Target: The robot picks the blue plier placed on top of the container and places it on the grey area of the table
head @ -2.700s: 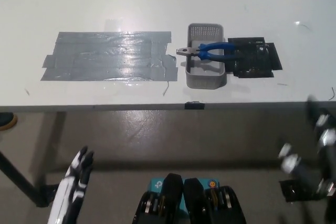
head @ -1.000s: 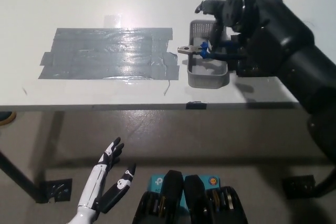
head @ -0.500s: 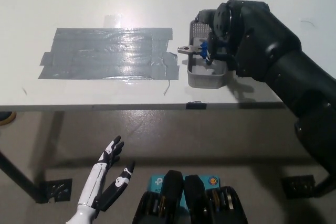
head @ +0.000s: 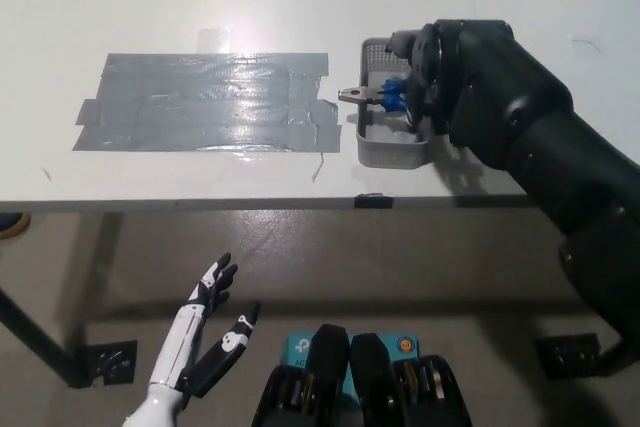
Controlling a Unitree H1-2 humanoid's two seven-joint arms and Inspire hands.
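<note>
My left hand (head: pixel 200 342) hangs idle below the table edge, low and to my left, fingers spread and holding nothing. It has no part in this step.

Up on the table (head: pixel 200 7), my right hand (head: pixel 445 82) sits over the bin (head: pixel 393 150), covering its far right side. The pliers (head: pixel 375 97) lie across the bin's top: the metal nose pokes out over the left rim toward the tape, and a bit of blue handle shows just at my fingers. My palm hides the rest, so I cannot tell whether my fingers have closed on the handles or only rest above them.

To do this well, I judge I should wrap both handles together, close to the pivot, so the tool does not swing open or tip nose-down when it leaves the rims. I would confirm a firm hold, then lift straight up until the nose is clear of the left rim; dragging sideways too soon could catch the rim and shove or tip the light bin.

The grey patch (head: pixel 200 102) lies just left of the bin, so the carry is short. I would keep the pliers level, move left over the tape, lower until they touch, and only then let go.
</note>
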